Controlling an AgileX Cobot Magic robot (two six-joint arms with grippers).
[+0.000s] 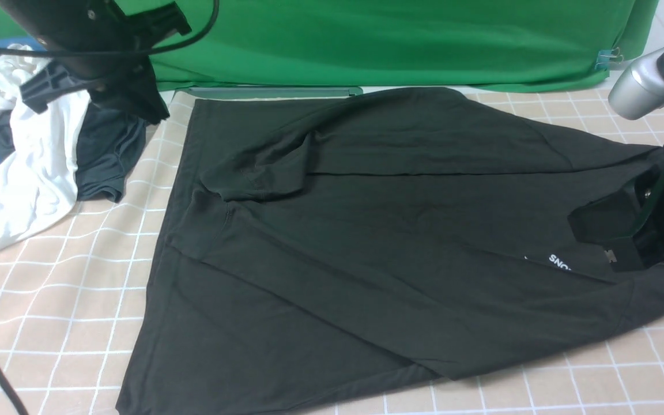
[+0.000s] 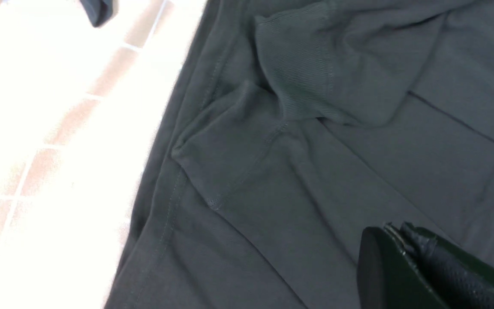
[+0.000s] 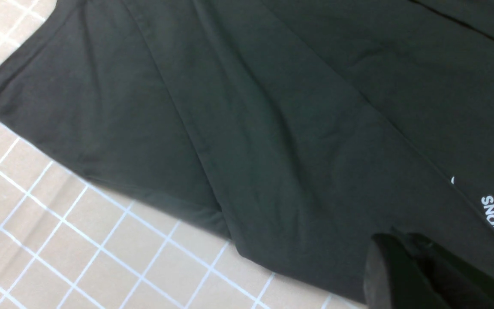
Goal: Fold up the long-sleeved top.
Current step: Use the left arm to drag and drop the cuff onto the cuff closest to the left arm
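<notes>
Since both sleeves (image 1: 263, 173) are laid across the long-sleeved top (image 1: 366, 242) spread beneath the jaws, the body fold is judged next; the left gripper (image 2: 390, 240) and the right gripper (image 3: 395, 246) are pressed shut, caught cloth cannot be told, and a verified pinch beside the chest print (image 1: 559, 262) is required.

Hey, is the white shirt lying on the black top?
No, the white shirt lies apart from the black top, off to its left.
</notes>
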